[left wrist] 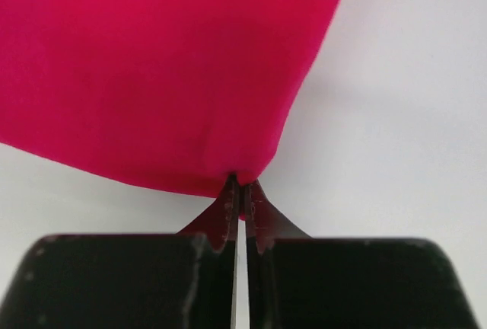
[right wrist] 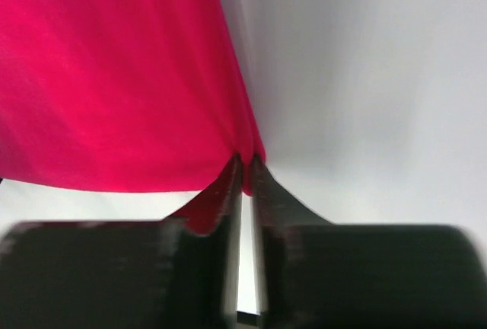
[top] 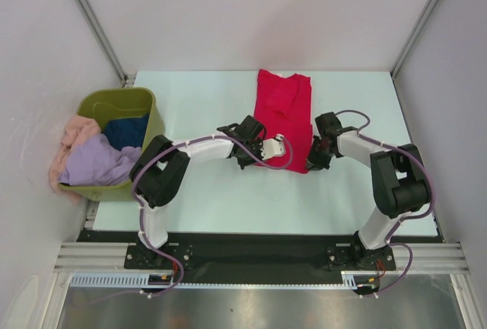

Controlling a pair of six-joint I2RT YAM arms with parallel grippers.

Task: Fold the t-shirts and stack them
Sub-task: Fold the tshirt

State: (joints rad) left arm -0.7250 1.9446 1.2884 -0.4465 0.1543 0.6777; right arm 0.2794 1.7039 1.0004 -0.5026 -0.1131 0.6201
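The bright red t-shirt (top: 285,112) lies lengthwise in the middle of the white table, folded narrow. My left gripper (top: 257,160) is shut on its near left corner; in the left wrist view the red cloth (left wrist: 167,70) is pinched at the closed fingertips (left wrist: 228,199). My right gripper (top: 310,163) is shut on the near right corner; the right wrist view shows the red cloth (right wrist: 114,78) pinched between the fingertips (right wrist: 232,173). A lavender t-shirt (top: 95,163), a peach-pink one (top: 70,138) and a dark blue one (top: 125,129) are heaped in the tub.
The olive-green plastic tub (top: 144,104) stands at the table's left edge, cloth spilling over its left side. Grey walls and metal frame posts close in the table at the back and sides. A black rail runs along the near edge.
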